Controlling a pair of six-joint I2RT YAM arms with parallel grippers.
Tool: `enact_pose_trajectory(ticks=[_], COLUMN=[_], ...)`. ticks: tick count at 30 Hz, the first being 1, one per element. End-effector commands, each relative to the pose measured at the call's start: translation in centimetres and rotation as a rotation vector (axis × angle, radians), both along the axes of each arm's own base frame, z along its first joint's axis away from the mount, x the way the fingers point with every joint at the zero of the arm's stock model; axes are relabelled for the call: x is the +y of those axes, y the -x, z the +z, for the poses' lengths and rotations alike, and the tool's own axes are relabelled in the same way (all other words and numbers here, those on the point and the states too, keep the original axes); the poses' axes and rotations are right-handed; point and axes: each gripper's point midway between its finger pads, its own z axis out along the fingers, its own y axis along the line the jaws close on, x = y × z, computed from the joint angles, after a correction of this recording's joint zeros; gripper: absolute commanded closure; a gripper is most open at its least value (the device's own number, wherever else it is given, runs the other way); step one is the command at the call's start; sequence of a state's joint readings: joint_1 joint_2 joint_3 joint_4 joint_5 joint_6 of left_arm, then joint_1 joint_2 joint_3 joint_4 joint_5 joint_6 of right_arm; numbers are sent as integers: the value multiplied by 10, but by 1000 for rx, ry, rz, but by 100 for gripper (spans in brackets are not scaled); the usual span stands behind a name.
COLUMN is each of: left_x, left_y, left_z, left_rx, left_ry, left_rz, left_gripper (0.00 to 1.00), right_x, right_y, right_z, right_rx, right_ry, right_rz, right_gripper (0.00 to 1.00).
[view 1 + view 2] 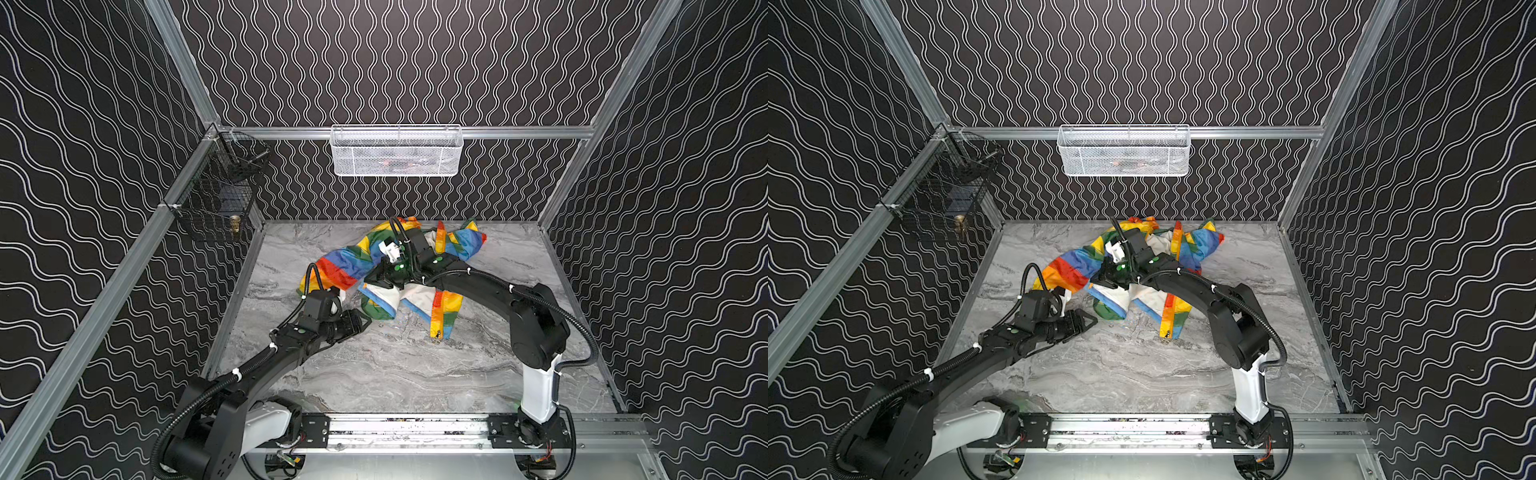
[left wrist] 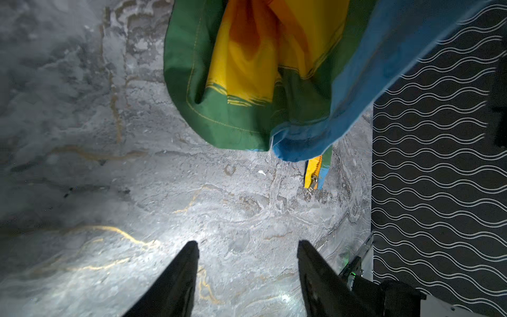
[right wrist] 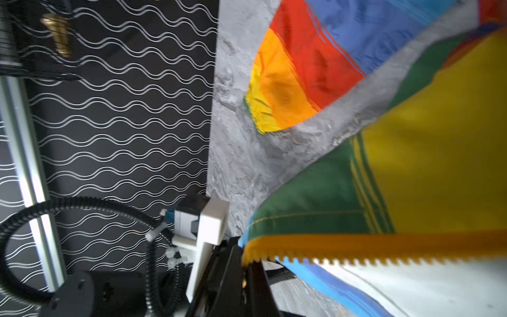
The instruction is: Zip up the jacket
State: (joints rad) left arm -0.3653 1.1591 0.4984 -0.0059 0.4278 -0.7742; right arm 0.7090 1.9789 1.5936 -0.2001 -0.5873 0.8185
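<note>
Jacket (image 1: pixel 345 266) lies crumpled and unzipped at the back of the table (image 1: pixel 395 365). Right gripper (image 3: pixel 245 262) is clamped on the zipper (image 3: pixel 356 245) edge, while left gripper (image 2: pixel 247 244) hangs empty, jaws apart. Probably smartest: left grabs near the slider (image 2: pixel 312 182) so both edges line up first.

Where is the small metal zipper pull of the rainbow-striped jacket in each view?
In a top view: small metal zipper pull at the rainbow-striped jacket's near tip.
In a top view: zipper pull at that same tip.
Left wrist: zipper pull just past the blue fold.
Right wrist: not in it.
Shared landmark: grey marbled tabletop.
</note>
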Motion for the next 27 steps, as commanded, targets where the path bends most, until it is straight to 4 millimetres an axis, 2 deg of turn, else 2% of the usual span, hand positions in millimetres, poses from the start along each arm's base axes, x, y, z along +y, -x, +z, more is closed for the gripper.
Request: enact_pose_trajectory(ticks=[1, 4, 10, 14, 23, 27], left_x=[0, -3, -29, -46, -57, -62], left_y=[-20, -31, -50, -58, -72, -78], left_z=[27, 44, 53, 50, 40, 36], left_rx=[-176, -283, -387, -410, -443, -447], left_ry=[-26, -40, -22, -37, -44, -49], left_rz=[-9, -21, -76, -98, -63, -60], left_gripper=[38, 36, 36, 36, 38, 44], right_x=[3, 3, 1, -3, -10, -13], right_y=[2, 2, 4, 3, 0, -3], right_z=[6, 10, 14, 20, 37, 38], right_rx=[8, 7, 14, 14, 22, 28], right_ry=[-13, -24, -49, -63, -128, -136], right_rz=[17, 15, 10, 6, -5, -16], right_gripper=[100, 100, 100, 100, 100, 100])
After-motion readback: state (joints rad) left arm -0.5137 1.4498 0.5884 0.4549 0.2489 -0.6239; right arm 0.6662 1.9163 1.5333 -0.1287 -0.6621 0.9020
